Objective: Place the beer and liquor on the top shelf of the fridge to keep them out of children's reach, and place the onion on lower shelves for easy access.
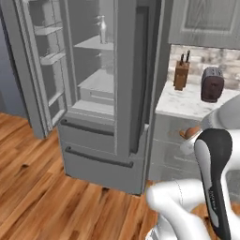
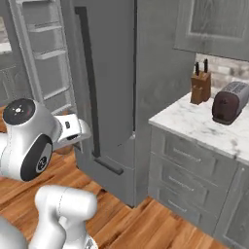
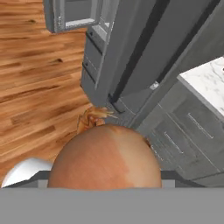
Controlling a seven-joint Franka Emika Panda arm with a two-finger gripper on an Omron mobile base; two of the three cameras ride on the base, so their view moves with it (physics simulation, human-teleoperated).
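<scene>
**Onion in the hand, fridge open**

At the left of the left base view, the fridge stood with its left door swung wide, the door racks facing inward and the pale interior exposed. On the top shelf a whitish bottle, the liquor, stood upright near the shelf's right edge; whether the beer was beside it could not be told. The lower shelves sat beneath, and 2 drawer fronts with bar handles closed off the bottom. The fridge's right door stood open too, its long dark handle vertical.

Right of the fridge, on the marble counter, a knife block stood near the back wall with a dark toaster just beside it to the right.

The onion sat pressed close against the hand camera, hiding the fingertips, so the gripper appeared to be pinching the onion. It showed as an orange-brown bit beside the white arm, in front of the counter drawers, above the wood floor.
</scene>
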